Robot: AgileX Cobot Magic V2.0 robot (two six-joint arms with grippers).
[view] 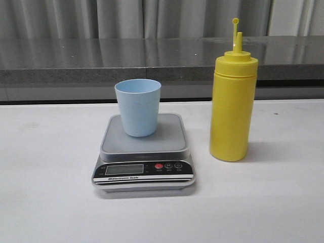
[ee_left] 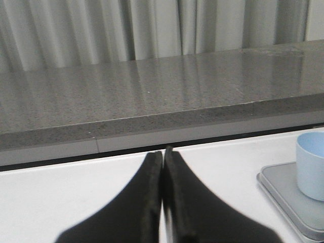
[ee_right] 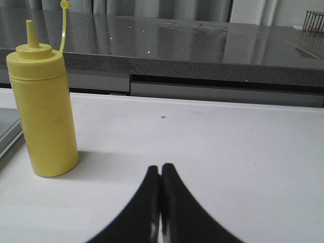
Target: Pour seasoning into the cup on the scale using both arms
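- Both grippers, left gripper (ee_left: 162,157) and right gripper (ee_right: 160,171), pinched closed on nothing, well apart from everything.
- Glossy yellow squeeze bottle (view: 232,104) stands right of the scale (view: 144,152).
- Tapered pale blue cup (view: 137,107) sits on its smooth platform.

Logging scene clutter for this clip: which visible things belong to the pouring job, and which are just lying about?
Belongs to the job:
- seasoning bottle, upright, cap off the nozzle
- cup, standing on the scale
- scale
- left gripper, shut
- right gripper, shut

Just there:
- grey counter
- curtain
- no loose clutter on the table
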